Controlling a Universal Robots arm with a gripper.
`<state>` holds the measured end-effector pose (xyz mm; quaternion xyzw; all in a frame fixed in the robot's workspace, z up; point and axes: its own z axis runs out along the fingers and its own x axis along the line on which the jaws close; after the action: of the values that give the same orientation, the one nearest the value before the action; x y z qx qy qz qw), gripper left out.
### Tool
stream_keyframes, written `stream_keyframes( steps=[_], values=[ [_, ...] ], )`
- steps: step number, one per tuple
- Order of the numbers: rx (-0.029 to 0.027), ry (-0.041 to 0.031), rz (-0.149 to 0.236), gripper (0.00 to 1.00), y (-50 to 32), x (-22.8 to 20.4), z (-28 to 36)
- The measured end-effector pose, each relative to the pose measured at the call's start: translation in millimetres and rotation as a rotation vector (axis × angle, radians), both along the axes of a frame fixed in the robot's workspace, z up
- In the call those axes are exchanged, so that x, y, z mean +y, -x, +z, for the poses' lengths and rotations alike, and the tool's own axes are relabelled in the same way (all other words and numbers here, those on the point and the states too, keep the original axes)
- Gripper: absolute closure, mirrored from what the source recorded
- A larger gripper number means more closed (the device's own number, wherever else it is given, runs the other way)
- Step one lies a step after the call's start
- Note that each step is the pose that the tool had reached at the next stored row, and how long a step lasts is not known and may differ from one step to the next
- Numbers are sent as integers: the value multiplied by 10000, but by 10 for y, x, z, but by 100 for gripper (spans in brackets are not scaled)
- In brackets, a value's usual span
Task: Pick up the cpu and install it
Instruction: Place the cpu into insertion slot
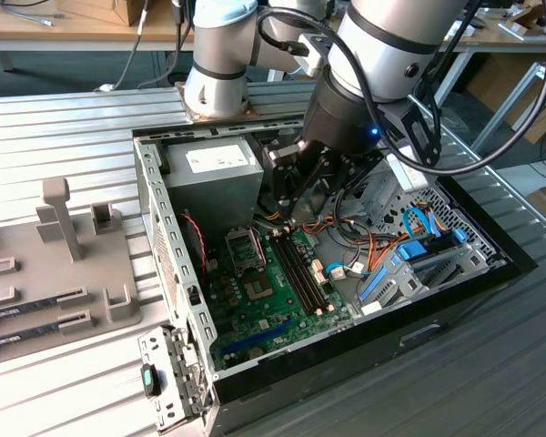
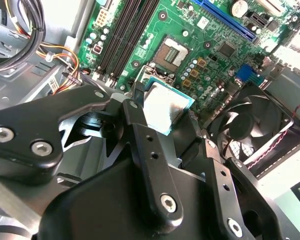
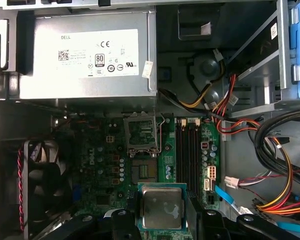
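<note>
The cpu (image 3: 161,209) hangs above the motherboard (image 3: 102,170), near the open socket (image 3: 140,172), inside the computer case (image 1: 160,238). The jaws seem to pinch it by two opposite edges, though their tips are partly hidden. We judge it light, stiff and slick on top, with a fragile underside, so the edges are the right hold.

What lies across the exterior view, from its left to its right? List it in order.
Grey fixture tray → power supply → claw → blue cables.
</note>
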<state>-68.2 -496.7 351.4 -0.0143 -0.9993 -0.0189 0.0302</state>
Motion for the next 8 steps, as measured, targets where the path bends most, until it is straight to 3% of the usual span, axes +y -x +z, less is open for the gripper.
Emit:
stream_keyframes(
  steps=[8],
  values=[
    [0, 0, 0, 53, 0, -6, -30]
  ],
)
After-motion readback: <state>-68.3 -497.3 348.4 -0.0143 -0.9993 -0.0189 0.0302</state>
